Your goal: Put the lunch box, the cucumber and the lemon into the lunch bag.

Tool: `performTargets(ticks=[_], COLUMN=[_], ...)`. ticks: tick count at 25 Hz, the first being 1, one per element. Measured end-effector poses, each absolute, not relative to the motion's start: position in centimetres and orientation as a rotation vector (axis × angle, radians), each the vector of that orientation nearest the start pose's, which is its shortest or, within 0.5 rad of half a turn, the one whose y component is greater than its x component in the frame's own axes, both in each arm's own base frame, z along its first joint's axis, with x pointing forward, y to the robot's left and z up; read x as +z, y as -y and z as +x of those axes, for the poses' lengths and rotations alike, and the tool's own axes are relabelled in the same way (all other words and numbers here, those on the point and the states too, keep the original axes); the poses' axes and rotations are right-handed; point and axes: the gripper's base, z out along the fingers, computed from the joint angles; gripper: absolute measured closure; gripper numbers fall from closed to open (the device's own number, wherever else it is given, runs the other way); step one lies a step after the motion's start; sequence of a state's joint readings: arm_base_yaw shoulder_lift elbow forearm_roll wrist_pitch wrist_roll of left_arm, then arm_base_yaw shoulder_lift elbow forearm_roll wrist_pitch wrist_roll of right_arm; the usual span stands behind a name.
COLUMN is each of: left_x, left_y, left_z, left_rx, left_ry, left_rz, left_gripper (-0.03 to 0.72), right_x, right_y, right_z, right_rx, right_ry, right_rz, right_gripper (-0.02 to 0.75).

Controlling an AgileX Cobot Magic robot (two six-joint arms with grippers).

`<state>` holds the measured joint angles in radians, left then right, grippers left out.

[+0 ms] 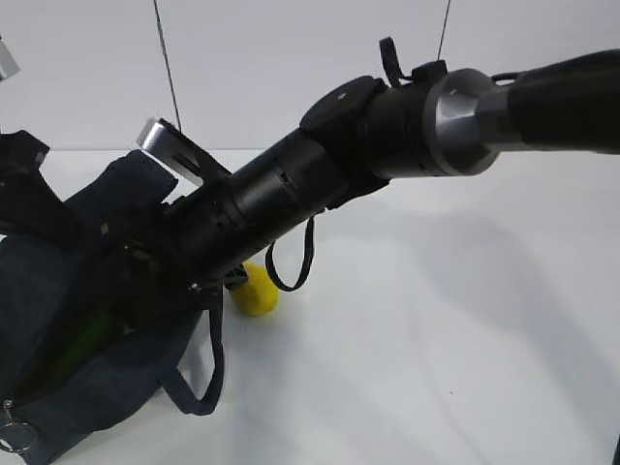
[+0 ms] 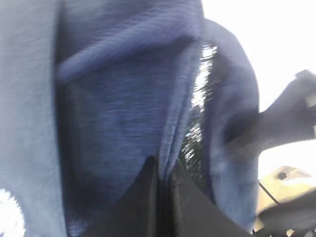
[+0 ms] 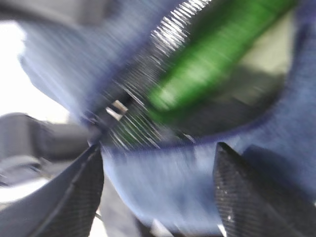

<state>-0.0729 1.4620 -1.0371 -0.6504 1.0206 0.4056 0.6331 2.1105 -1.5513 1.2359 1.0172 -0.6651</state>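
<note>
The dark navy lunch bag (image 1: 68, 320) stands at the left with its mouth open. My left gripper (image 2: 163, 170) is shut on a fold of the bag's rim (image 2: 170, 123). My right arm (image 1: 291, 184) reaches across into the bag's mouth. My right gripper (image 3: 158, 163) is open above the near rim, nothing between its fingers (image 3: 247, 197). The green cucumber (image 3: 217, 54) lies inside the bag, showing as a green glint (image 1: 89, 334) in the exterior view. A blurred pale green surface beneath it looks like the lunch box lid (image 3: 269, 54). The yellow lemon (image 1: 256, 291) sits on the table beside the bag.
The bag's loop handle (image 1: 208, 378) hangs over its front and a cable on my right arm loops by the lemon. A metal ring pull (image 1: 12, 434) hangs at the bag's lower left corner. The white table (image 1: 436, 339) stretches to the right.
</note>
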Motion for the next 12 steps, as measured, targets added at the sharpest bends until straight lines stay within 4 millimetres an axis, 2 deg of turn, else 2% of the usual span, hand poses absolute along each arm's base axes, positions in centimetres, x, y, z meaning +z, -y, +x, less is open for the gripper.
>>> performTargets(ticks=[7,12], left_x=[27.1,27.0], left_y=[4.5,3.7], left_z=[27.4,27.4], left_rx=[-0.743,-0.725], left_ry=[-2.743,-2.752], left_rz=[0.174,0.147], left_gripper=[0.695,0.695], right_x=[22.7,24.2], right_y=[-30.9,-30.5], right_z=[32.7,33.5], right_rx=[1.367,1.237], right_ry=[-2.589,-2.596], right_rz=[-0.948,-1.011], right_gripper=[0.209,0.209])
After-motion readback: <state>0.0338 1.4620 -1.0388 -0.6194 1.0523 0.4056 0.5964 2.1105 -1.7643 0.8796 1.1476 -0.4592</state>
